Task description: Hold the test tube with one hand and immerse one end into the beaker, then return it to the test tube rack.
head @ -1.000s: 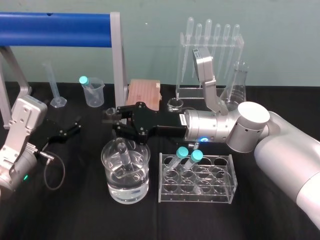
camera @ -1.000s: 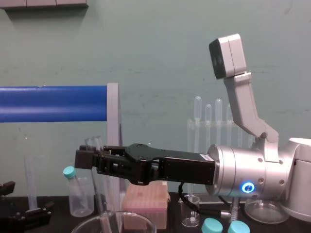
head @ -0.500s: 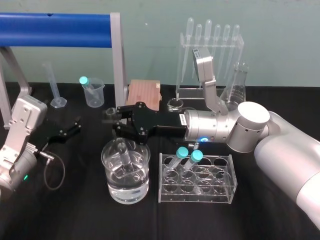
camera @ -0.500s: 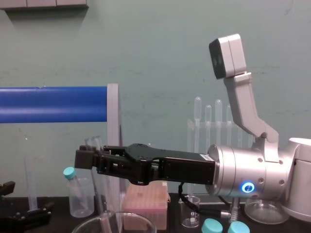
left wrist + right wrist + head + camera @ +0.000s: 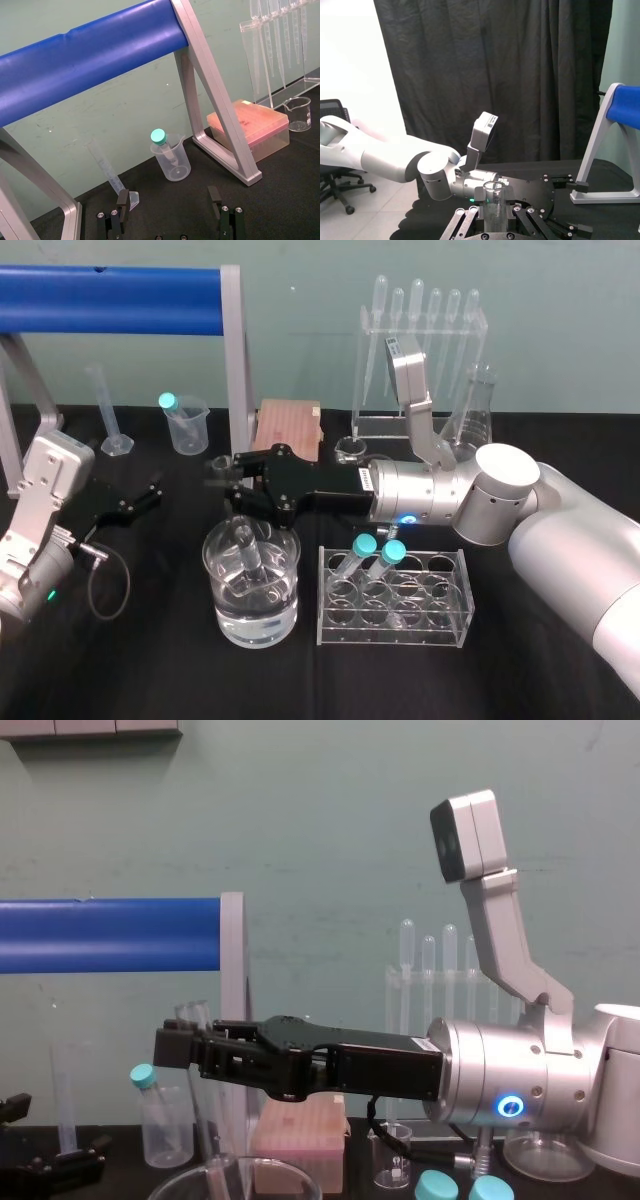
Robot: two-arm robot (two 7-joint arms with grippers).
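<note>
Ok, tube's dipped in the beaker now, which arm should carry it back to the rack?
Right. The right pincer is shut on the test tube, its lower end in the beaker, with the rack close beside on that side. The left pincer is open, off to the left.

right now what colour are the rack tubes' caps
Teal caps, best in the head view.

The left gripper [image 5: 169, 199] has its black fingers [image 5: 122, 201] wide apart over the black table [image 5: 285, 200]. Beyond it, a plastic beaker [image 5: 173, 164] holds a teal-capped tube [image 5: 159, 136], near a graduated cylinder [image 5: 106, 167]. A pink box [image 5: 252, 125] lies behind the grey frame [image 5: 216, 117] of the blue bar [image 5: 90, 55].
</note>
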